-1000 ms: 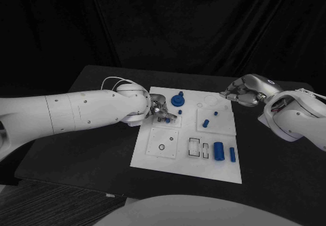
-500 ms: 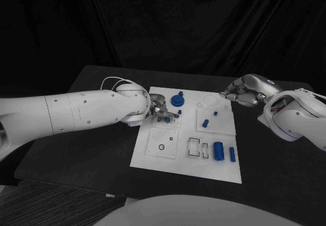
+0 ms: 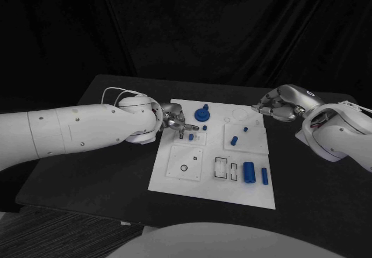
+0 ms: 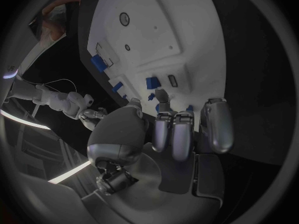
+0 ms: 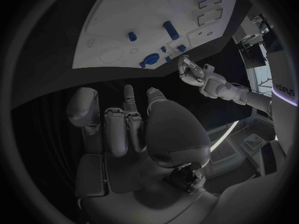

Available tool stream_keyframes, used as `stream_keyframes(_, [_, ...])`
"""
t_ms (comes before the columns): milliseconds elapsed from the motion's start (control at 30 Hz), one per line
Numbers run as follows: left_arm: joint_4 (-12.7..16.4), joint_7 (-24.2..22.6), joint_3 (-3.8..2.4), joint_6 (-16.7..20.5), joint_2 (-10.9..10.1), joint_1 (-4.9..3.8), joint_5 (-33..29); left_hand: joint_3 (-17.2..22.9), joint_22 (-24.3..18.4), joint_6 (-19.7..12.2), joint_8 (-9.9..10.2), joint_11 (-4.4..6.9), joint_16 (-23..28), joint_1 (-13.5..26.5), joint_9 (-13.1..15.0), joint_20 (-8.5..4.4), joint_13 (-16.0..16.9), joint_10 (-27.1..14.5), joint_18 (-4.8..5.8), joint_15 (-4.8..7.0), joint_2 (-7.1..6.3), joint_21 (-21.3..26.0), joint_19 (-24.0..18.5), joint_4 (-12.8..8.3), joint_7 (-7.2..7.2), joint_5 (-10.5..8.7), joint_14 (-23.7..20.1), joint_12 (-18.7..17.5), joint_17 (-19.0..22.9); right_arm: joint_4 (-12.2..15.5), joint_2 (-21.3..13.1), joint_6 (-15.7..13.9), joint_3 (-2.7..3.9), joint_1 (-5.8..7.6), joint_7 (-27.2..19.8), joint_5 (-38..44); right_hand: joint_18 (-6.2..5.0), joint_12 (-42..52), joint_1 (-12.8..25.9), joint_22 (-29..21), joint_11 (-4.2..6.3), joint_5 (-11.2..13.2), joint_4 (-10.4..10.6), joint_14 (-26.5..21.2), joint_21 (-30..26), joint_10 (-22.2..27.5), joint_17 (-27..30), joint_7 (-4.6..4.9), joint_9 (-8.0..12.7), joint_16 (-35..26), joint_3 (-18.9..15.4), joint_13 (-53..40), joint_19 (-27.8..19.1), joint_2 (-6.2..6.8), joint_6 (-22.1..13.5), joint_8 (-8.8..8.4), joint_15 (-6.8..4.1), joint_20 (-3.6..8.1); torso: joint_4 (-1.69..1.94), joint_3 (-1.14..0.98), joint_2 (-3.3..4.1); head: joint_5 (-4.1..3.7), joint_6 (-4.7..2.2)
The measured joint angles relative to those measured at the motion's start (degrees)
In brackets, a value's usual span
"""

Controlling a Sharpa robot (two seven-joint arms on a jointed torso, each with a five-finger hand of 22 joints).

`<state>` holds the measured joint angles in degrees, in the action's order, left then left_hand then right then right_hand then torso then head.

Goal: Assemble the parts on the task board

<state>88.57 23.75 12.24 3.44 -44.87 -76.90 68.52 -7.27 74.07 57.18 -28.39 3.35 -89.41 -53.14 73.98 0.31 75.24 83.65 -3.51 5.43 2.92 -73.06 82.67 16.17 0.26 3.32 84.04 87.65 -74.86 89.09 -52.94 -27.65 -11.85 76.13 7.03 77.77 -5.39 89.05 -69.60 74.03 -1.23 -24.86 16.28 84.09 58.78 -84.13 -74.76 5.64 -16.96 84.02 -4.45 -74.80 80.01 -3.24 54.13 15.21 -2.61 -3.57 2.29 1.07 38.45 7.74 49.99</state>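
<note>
Left robot hand [image 3: 175, 122] hovers with fingers apart and empty over board [image 3: 194, 183] at its far-left corner, beside small blue peg [image 3: 191, 136] (right robot hand [image 3: 277, 107] curled on nothing, off board), so I'd drop straight onto peg, pinch low, keep it upright.

Black table [image 3: 93, 161]; dark curtain [image 3: 186, 37] hanging behind it.

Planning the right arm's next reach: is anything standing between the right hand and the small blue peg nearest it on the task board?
Nothing visible does. The right hand hovers past the task board's far right corner, and only bare white plate lies between it and the small blue peg.
</note>
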Motion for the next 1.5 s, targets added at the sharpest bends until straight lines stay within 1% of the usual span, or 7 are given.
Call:
stream_keyframes(133, [2.58, -1.30, -0.11, 4.73, -2.46, -1.51, 2.62, 0.02, 0.00, -3.67, 1.57, -0.20, 0.00, -3.36, 0.00, 0.51, 0.00, 0.18, 0.01, -0.01, 0.24, -1.03, 0.53, 0.02, 0.29, 0.09, 0.00, 0.67, 0.00, 0.13, -0.29, -0.07, 0.00, 0.00, 0.00, 0.00, 0.00, 0.00, 0.00, 0.00, 0.00, 0.00, 0.00, 0.00, 0.00, 0.00, 0.00, 0.00, 0.00, 0.00, 0.00, 0.00, 0.00, 0.00, 0.00, 0.00, 0.00, 0.00, 0.00, 0.00, -0.01, 0.03, 0.00])
stream_keyframes(333, [6.15, -4.72, -0.08, 13.02, -5.70, -2.14, 5.55, -0.01, 0.00, -7.60, 6.85, -1.35, 0.00, -8.02, -1.44, 0.54, 0.00, 0.11, 0.01, -0.05, 0.09, -2.31, 0.52, -0.02, 1.76, 4.87, 0.01, 1.32, 0.00, 1.13, -1.21, -0.70, 0.00, 0.00, -0.18, 0.00, 0.00, 0.00, 0.00, 0.00, 0.00, 0.00, 0.00, 0.00, 0.00, 0.00, 0.00, 0.00, 0.00, 0.00, 0.00, 0.00, 0.01, 0.00, 0.00, 0.00, 0.00, 0.00, 0.00, -0.01, -0.02, 0.20, 0.00])
stream_keyframes(400, [7.39, -6.37, -0.06, 15.92, -6.64, -2.08, 6.20, -0.29, 0.00, -7.92, 9.43, -1.67, 0.00, -12.48, -4.81, 1.22, 0.00, 0.42, 0.01, -0.76, 0.12, -2.71, 1.20, -0.30, 2.13, 9.07, -0.73, 1.32, 0.00, 1.73, -1.71, -1.33, 0.00, 0.00, -0.43, 0.00, 0.00, 0.00, 0.00, 0.00, 0.00, 0.00, 0.00, 0.00, 0.01, 0.00, 0.00, 0.00, -0.01, 0.01, 0.00, 0.00, 0.01, 0.00, 0.01, 0.00, 0.00, 0.00, 0.00, -0.01, -0.03, 0.26, 0.00])
stream_keyframes(500, [8.59, -8.42, -0.09, 19.53, -7.65, -1.05, 6.98, -0.29, 0.00, -7.38, 12.07, -1.74, 0.00, -16.81, -8.38, 1.26, 0.00, 0.48, 0.01, -1.04, 0.40, -3.03, 1.20, -0.30, 2.63, 11.21, -0.39, 1.32, 0.00, 2.80, -2.43, -2.58, 0.00, 0.00, -1.08, -0.02, 0.00, 0.00, 0.00, 0.00, 0.00, -1.11, 0.00, 0.00, 0.01, 0.00, 0.00, -0.01, -0.05, 0.01, -0.01, 0.00, 0.02, 0.00, 0.01, 0.00, 0.00, 0.00, -0.03, -0.03, -0.06, 0.21, 0.00])
stream_keyframes(767, [7.93, -9.23, -0.01, 21.88, -6.72, 3.36, 8.28, -0.29, 0.00, -7.22, 22.79, -3.60, 0.00, -18.61, -23.02, 2.49, 0.00, 0.10, 0.01, -2.38, 0.39, -3.01, 1.01, -0.29, 4.87, 9.72, -0.09, 1.27, 0.00, 3.78, -2.88, -4.89, 0.00, -0.01, -2.46, -0.10, 0.00, 0.00, 0.00, 0.00, 0.00, -2.43, 0.00, 0.00, 0.01, 0.00, 0.00, -0.01, -0.08, 0.02, -0.01, 0.00, 0.03, 0.00, 0.01, 0.00, 0.00, 0.00, 0.02, -0.11, -0.19, 0.28, 0.00])
stream_keyframes(967, [7.32, -7.31, 0.05, 20.87, -5.26, 5.80, 10.33, -0.29, 0.00, -4.10, 22.77, -3.57, 0.00, -18.57, -25.54, 3.08, 0.00, 0.08, 0.01, -2.38, 0.40, -2.91, 1.61, -0.28, 4.43, 8.18, -0.09, 1.28, 0.00, 3.79, -2.81, -5.48, 0.01, -0.31, -2.90, -0.14, 0.01, 0.00, -0.01, 0.00, 0.00, -3.98, 0.00, 0.00, 0.01, 0.00, 0.00, -0.01, -0.09, 0.01, -0.01, 0.00, 0.04, 0.00, 0.01, 0.00, 0.00, 0.00, 0.14, -0.12, -0.26, 0.14, 0.00])
stream_keyframes(1500, [6.94, -1.13, 0.01, 17.05, -4.02, 7.57, 14.73, -0.70, 0.00, -2.31, 19.83, -2.73, 0.00, -16.61, -25.14, 2.64, 0.00, 0.10, 0.00, -2.35, 0.85, -2.24, 1.17, 0.11, 3.63, 8.20, -0.09, 1.27, 0.00, 3.53, -2.68, -5.43, 0.00, -0.62, -2.98, -0.20, 0.01, 0.00, -0.01, 0.00, 0.00, -3.98, 0.00, 0.00, 0.01, 0.00, 0.00, -0.01, -0.10, 0.01, -0.01, 0.00, 0.04, 0.01, 0.01, 0.00, 0.00, 0.00, 0.53, -0.21, -1.51, 0.09, 0.00])
